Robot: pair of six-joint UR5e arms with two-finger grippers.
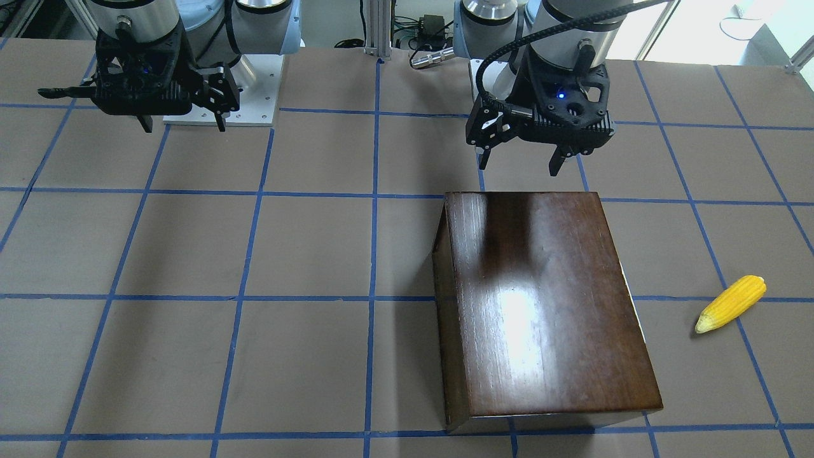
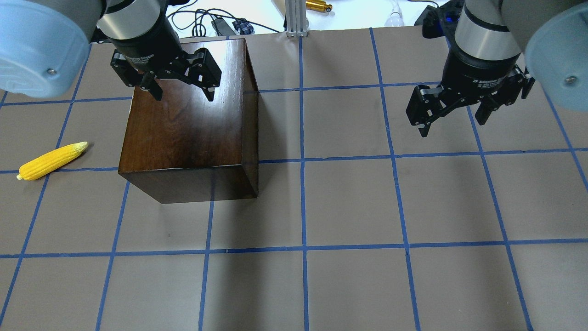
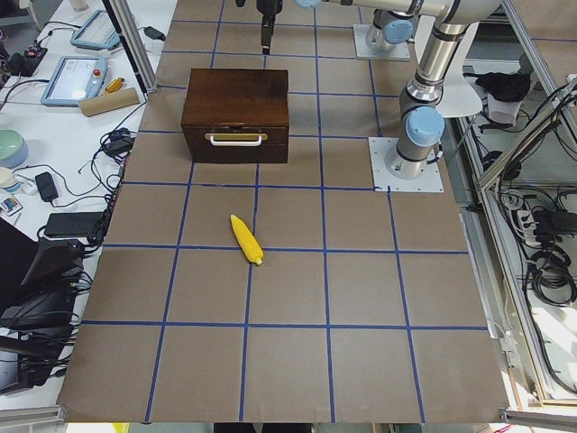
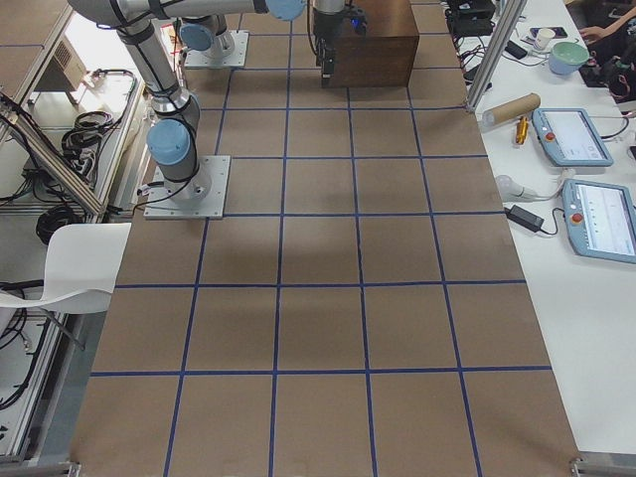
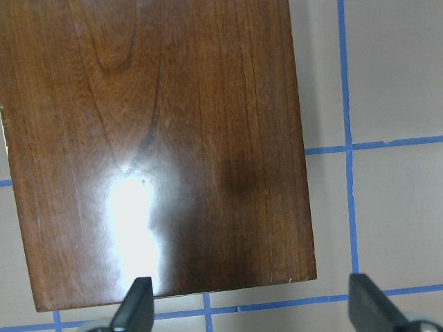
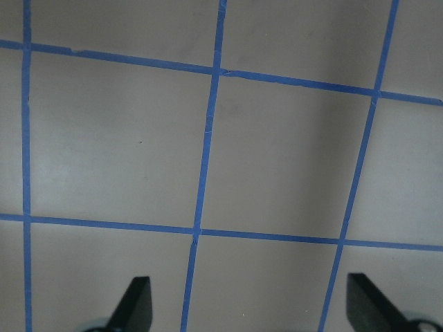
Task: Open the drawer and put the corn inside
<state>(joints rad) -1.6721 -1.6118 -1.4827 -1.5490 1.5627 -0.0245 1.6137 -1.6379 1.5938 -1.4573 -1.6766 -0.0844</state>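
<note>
A dark wooden box (image 2: 188, 119) stands on the table's left half, on the right in the front view (image 1: 540, 305). Its drawer (image 3: 236, 144) is shut; the front panel with a pale handle shows only in the exterior left view. The yellow corn (image 2: 53, 161) lies on the table to the box's left, apart from it, and shows in the front view (image 1: 731, 303) and the left view (image 3: 246, 239). My left gripper (image 2: 183, 96) hovers open and empty above the box's far part (image 5: 250, 311). My right gripper (image 2: 452, 126) is open and empty above bare table (image 6: 249, 308).
The brown table is marked with a blue tape grid (image 2: 303, 161). An aluminium post (image 2: 296, 18) and cables stand at the far edge. A side bench holds tablets (image 4: 571, 134) and a cardboard tube (image 4: 510, 107). Arm base plates (image 3: 406, 164) sit at the robot's side.
</note>
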